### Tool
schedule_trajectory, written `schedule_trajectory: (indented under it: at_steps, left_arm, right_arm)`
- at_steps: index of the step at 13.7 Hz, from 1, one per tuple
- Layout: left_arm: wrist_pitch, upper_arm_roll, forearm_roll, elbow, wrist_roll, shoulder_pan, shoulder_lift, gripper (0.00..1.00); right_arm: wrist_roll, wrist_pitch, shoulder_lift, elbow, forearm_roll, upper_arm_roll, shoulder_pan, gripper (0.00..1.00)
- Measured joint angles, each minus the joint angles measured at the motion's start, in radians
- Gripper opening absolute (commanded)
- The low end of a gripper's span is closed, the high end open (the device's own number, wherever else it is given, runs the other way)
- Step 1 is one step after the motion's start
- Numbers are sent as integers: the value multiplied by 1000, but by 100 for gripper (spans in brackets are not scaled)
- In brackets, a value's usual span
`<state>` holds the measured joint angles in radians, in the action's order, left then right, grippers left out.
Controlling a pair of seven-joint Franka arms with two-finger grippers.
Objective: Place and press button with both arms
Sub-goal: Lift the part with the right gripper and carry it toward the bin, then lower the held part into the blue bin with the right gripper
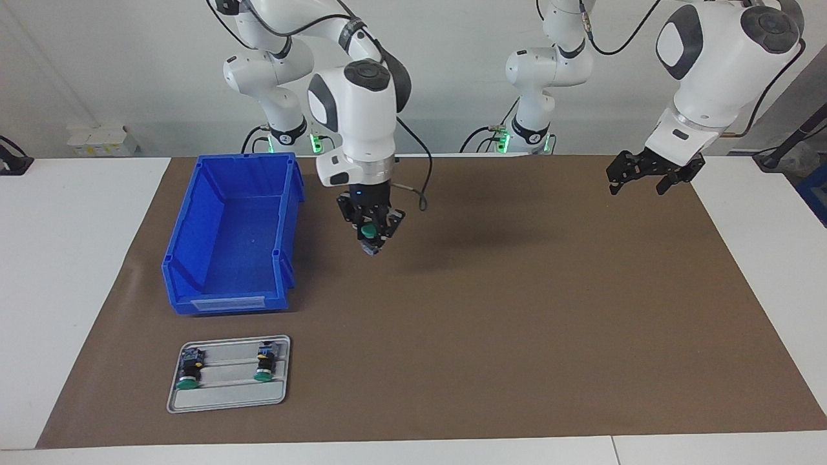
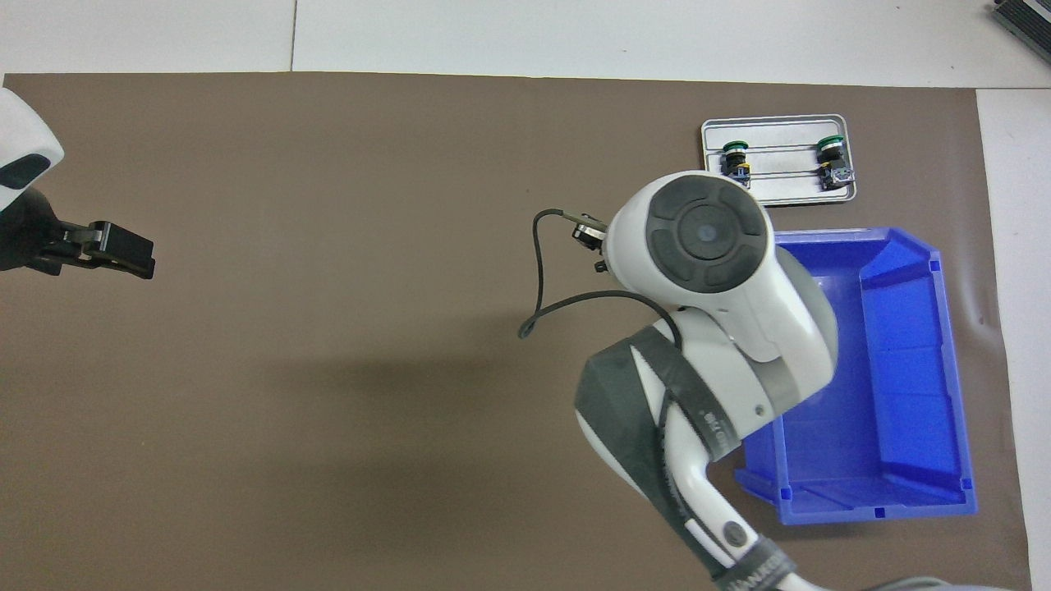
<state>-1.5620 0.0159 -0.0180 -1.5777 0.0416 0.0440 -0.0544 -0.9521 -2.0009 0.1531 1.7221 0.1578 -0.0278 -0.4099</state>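
Note:
My right gripper (image 1: 371, 237) hangs over the brown mat beside the blue bin, shut on a button (image 1: 368, 230) whose green cap faces the camera. In the overhead view the right arm's wrist (image 2: 698, 238) covers this gripper and the held button. Two more buttons (image 1: 188, 373) (image 1: 263, 365) lie on a grey tray (image 1: 226, 397), green caps pointing away from the robots; the overhead view shows them too (image 2: 736, 158) (image 2: 833, 156). My left gripper (image 1: 638, 186) (image 2: 123, 250) is open and holds nothing, raised over the mat at the left arm's end of the table, where the left arm waits.
An open blue bin (image 1: 194, 213) (image 2: 903, 369) stands on the mat at the right arm's end, nearer to the robots than the tray (image 2: 780, 131). The brown mat (image 1: 517, 323) covers most of the white table. A black cable loops from the right wrist.

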Motion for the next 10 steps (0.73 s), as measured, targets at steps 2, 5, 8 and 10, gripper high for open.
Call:
schedule_trajectory:
  at_steps: [2, 5, 8, 10]
  left_arm:
    - [0, 0, 0, 0, 0, 0, 0, 100]
    - [0, 0, 0, 0, 0, 0, 0, 100]
    - [0, 0, 0, 0, 0, 0, 0, 100]
    - [0, 0, 0, 0, 0, 0, 0, 100]
  right_arm:
    - [153, 8, -86, 79, -5, 0, 82, 0]
    - [374, 37, -179, 170, -30, 0, 191, 0]
    - [620, 34, -202, 215, -74, 0, 299, 0]
    - [820, 28, -200, 231, -128, 1, 377, 0]
